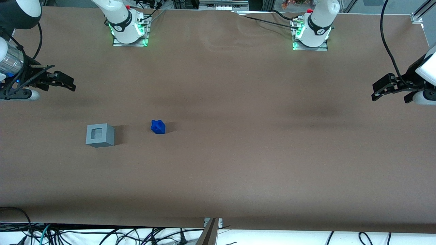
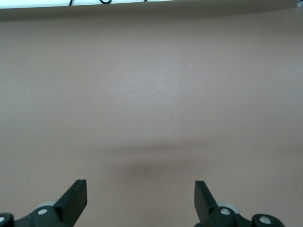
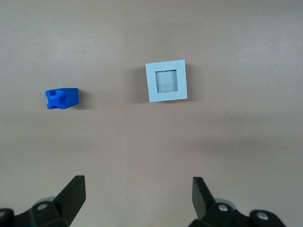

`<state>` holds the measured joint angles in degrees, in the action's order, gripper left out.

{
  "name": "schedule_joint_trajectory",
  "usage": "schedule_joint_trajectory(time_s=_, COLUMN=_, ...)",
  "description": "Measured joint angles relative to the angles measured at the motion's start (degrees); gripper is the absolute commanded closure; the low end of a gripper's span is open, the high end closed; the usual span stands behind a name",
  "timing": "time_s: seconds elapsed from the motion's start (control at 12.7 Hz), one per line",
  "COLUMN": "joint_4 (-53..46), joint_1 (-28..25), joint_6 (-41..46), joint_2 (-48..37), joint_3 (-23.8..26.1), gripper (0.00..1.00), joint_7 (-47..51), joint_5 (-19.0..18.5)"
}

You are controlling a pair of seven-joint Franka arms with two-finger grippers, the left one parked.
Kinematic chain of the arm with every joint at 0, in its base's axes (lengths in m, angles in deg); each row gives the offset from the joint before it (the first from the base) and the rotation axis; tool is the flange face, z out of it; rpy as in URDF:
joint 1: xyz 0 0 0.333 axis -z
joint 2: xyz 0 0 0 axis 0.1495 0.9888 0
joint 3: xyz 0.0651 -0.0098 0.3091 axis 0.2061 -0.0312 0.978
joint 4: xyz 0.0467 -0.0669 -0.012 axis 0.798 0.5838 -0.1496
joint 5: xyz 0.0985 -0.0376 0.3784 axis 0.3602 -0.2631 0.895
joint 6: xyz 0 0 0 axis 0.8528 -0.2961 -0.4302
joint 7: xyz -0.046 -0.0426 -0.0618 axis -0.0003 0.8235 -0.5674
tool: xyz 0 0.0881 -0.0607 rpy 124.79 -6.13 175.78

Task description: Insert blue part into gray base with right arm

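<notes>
Front view showed one gripper on the right arm, raised over the brown table with its two fingers spread and nothing between them. One gray base sat on the table nearer the camera than the gripper, its square recess up. One blue part lay apart from the base, toward the parked arm's end.

Right wrist view showed two black fingertips held wide apart, the single base and the single blue part both lying ahead of the gripper, untouched.
</notes>
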<state>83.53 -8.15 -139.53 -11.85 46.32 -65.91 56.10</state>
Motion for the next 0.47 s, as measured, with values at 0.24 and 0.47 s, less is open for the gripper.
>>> schedule_joint_trajectory(time_s=0.24, joint_4=0.1, joint_1=0.0, joint_6=0.0, joint_2=0.0, joint_3=0.0, gripper=0.0, joint_7=0.0, joint_5=0.0)
schedule_joint_trajectory(time_s=0.47, joint_4=0.6, joint_1=0.0, joint_6=-0.4, joint_2=0.1, joint_3=1.6, gripper=0.0, joint_7=0.0, joint_5=0.0)
